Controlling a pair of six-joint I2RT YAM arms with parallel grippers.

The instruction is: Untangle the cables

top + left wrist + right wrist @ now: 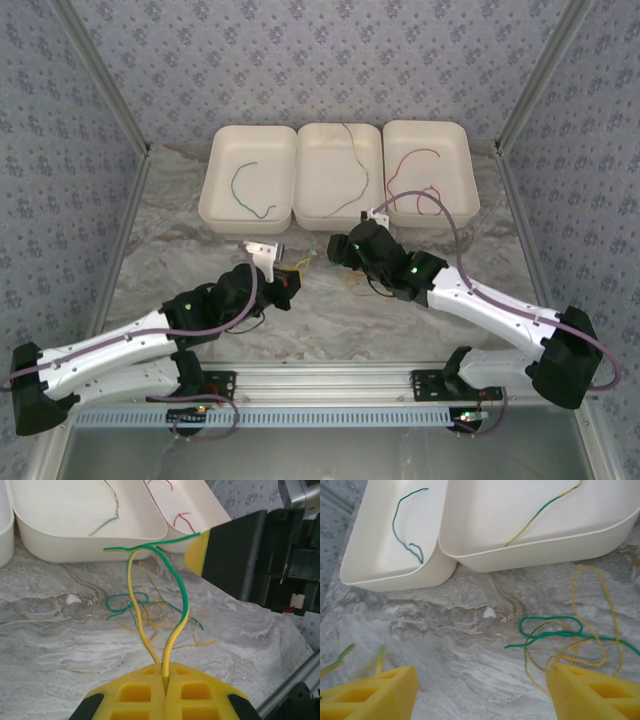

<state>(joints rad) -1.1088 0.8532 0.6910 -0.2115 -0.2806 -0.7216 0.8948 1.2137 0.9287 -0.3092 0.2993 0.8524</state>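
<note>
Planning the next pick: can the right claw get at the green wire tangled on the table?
Probably yes. The right claw is open, and the green wire lies on the table just ahead of its fingers, with only thin yellow strands crossing it.

3 trays wall far side; table open left of cables.

Surface: table, flat, grey-and-tan marble pattern.
Far edge: three white trays in a row, neighbours touching side to side: left tray, middle tray, right tray.
Centre: cables, a loose tangle of thin green and yellow-orange strands on the bare surface, near the middle tray's front wall but apart from it.
Between tangle and trays: small white speck.
</note>
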